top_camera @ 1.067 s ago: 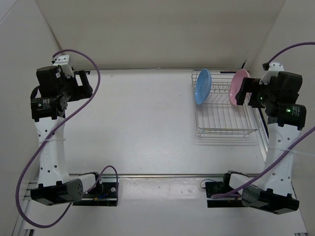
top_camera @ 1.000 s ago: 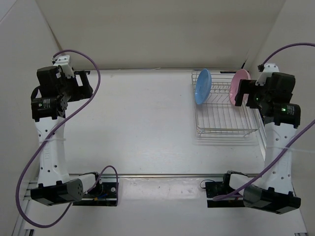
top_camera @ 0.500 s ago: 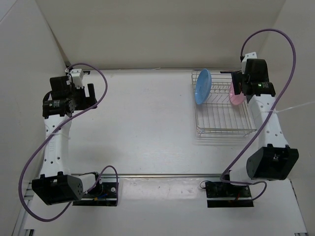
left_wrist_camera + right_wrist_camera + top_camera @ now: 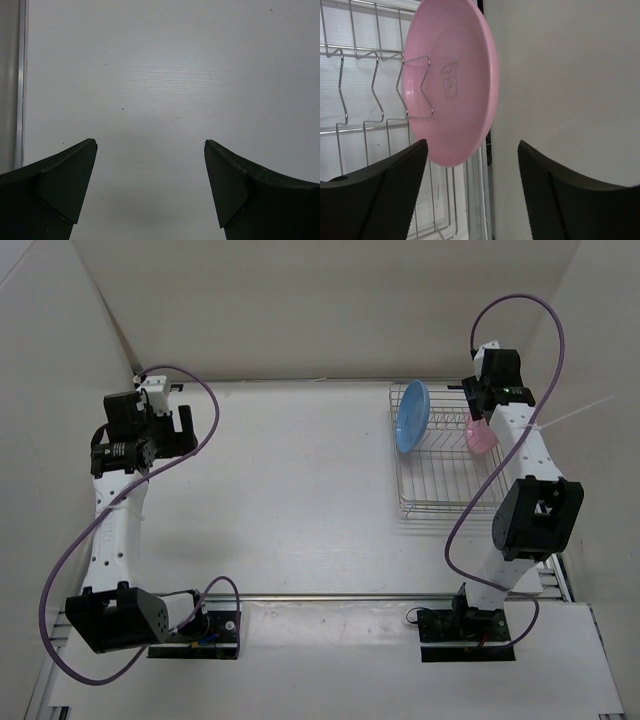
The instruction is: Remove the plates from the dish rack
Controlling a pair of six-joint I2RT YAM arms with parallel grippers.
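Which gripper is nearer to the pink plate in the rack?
Right. The right gripper is at the pink plate, its rim just beyond the open jaws; the left gripper hangs over the table, far to the left.

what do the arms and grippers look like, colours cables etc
Both arms have white links and black joint housings: left arm, right arm. A purple cable loops along each. The left gripper and right gripper have matte black, wedge-shaped fingers; the right ones show a fine dotted texture.
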